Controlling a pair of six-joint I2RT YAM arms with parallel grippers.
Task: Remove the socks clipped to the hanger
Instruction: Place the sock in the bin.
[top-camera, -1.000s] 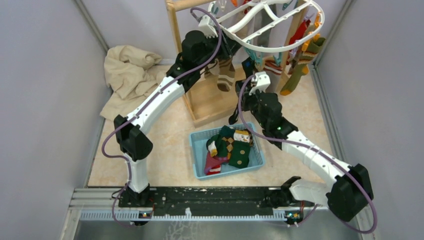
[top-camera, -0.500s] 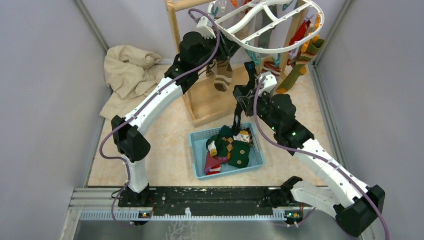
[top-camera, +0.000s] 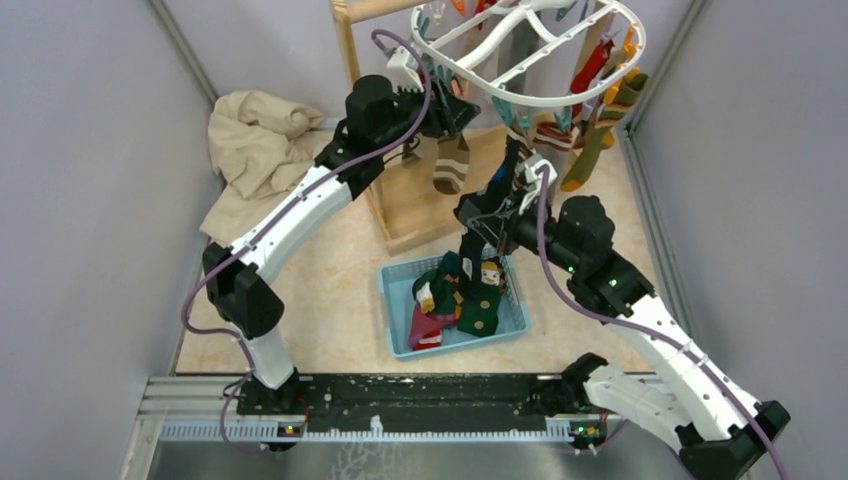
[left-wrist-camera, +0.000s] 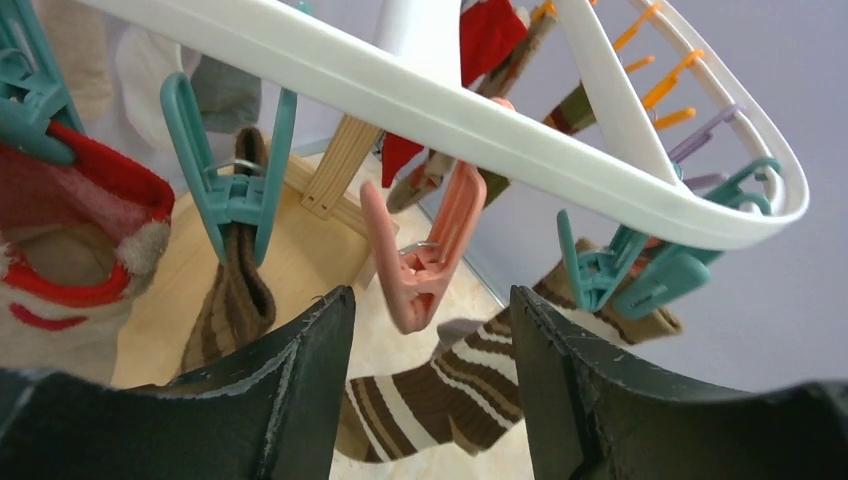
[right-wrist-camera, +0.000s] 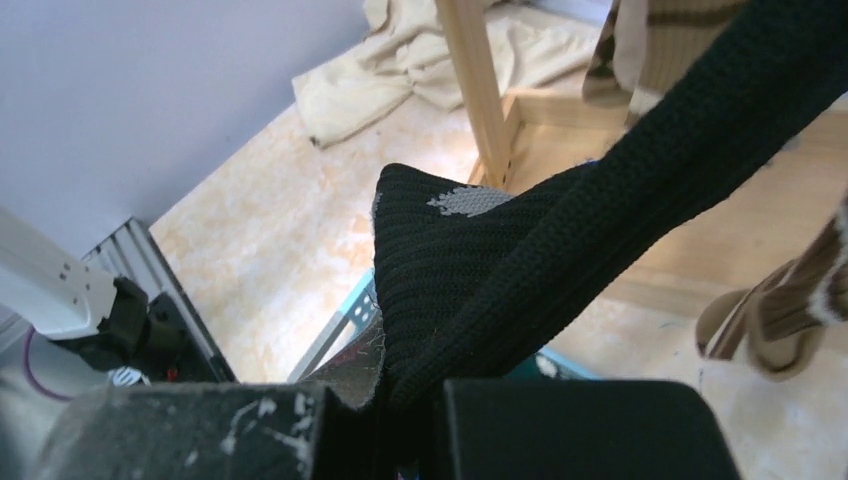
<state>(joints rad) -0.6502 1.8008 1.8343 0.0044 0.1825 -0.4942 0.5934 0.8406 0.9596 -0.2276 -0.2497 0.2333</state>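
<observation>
Limp, light socks (top-camera: 450, 165): pinch close under the clip (left-wrist-camera: 430, 260).
Your right gripper (right-wrist-camera: 400, 400) clamps the black sock (right-wrist-camera: 470, 260); left gripper (left-wrist-camera: 430, 300) gapes empty.

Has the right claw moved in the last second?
Yes. The right gripper, shut on the black sock, has moved from the hanger toward the blue basket.

The left arm (top-camera: 300, 205) reaches up with a bent elbow. The left gripper (left-wrist-camera: 430, 305) sits just under the hanger (left-wrist-camera: 420, 110), pointing sideways with jaws parted. The right arm (top-camera: 650, 320) stretches forward below the hanger, and the right gripper (right-wrist-camera: 400, 410) is clamped on a black sock (right-wrist-camera: 620, 190).
</observation>
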